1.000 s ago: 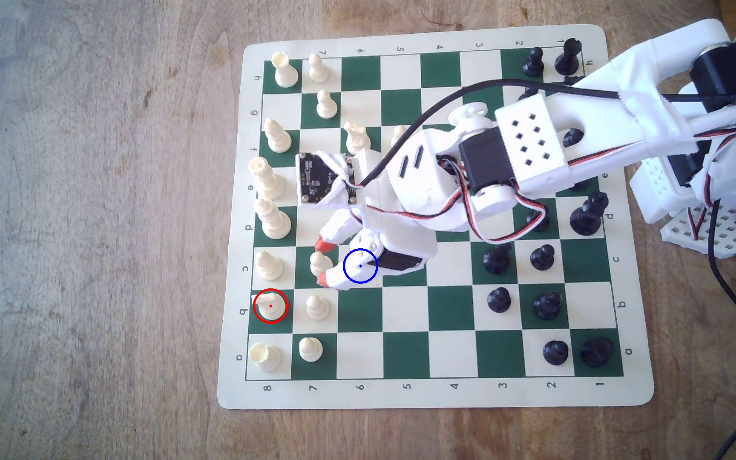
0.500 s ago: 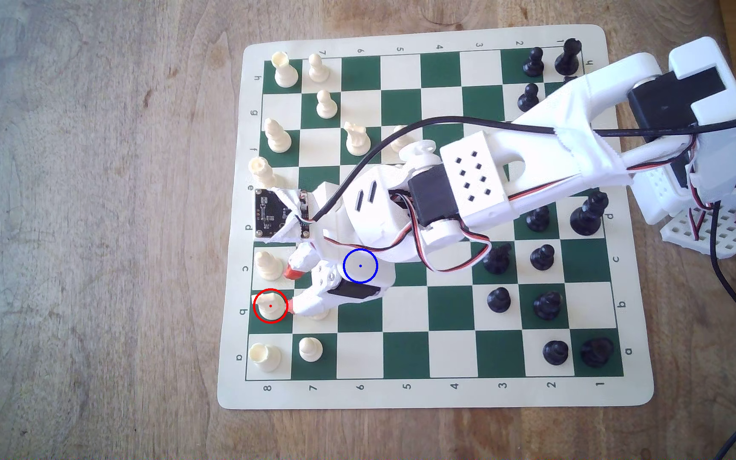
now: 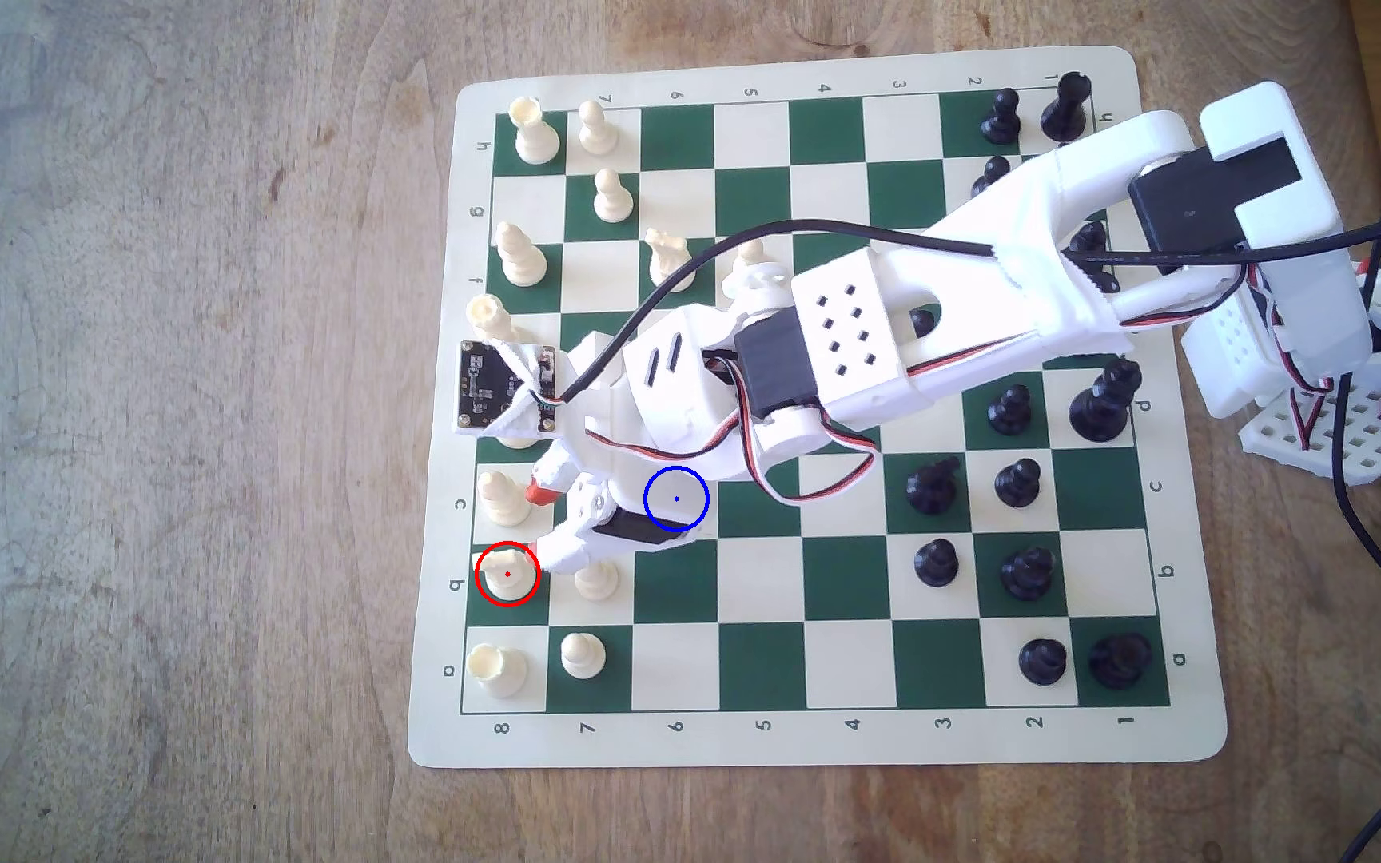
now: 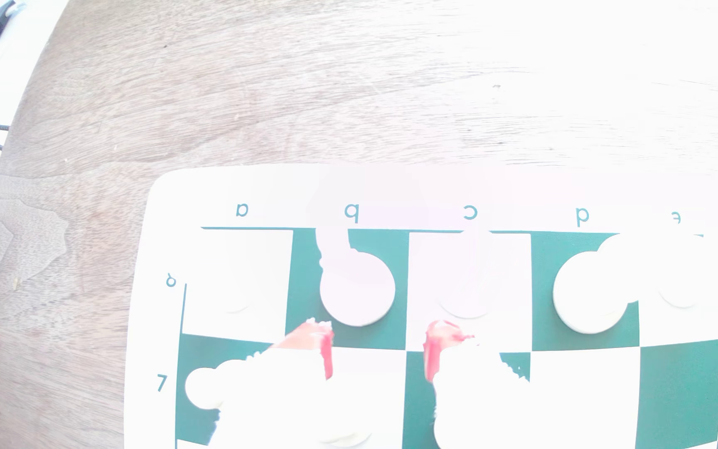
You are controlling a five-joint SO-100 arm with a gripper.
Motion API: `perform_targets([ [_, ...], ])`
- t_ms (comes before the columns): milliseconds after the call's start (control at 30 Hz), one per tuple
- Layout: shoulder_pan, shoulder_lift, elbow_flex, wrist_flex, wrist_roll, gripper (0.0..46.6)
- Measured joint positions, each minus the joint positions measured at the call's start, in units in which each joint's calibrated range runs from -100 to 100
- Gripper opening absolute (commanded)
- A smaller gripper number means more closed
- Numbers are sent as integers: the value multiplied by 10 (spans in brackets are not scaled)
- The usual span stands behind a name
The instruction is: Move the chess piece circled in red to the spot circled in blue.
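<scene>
The chess piece circled in red, a cream knight (image 3: 507,572), stands on a dark green square at the board's left edge in the exterior view. My gripper (image 3: 538,523) is open just to its right, one red-tipped finger (image 3: 542,494) by the neighbouring cream piece and the other close to the knight's ring. In the washed-out wrist view the knight (image 4: 355,289) stands just beyond the open gripper (image 4: 379,341), nearer one fingertip (image 4: 320,341), with nothing between the jaws. The spot circled in blue (image 3: 683,494) is a cream square partly covered by my gripper's body.
A cream pawn (image 3: 596,581) stands right of the knight, under my lower finger. A cream piece (image 3: 502,498) sits one square above the knight, a rook (image 3: 496,668) and pawn (image 3: 583,655) below. Black pieces (image 3: 936,564) fill the board's right side. Bare wood lies left of the mat (image 3: 438,664).
My arm has stretched toward the exterior view's left and slightly down. The open gripper went from around a cream pawn near the blue ring to just beside the knight. No piece has moved.
</scene>
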Motion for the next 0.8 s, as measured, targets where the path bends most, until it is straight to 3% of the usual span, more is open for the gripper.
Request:
perform_targets([
  [800,-13,81,-98,0,0,119],
])
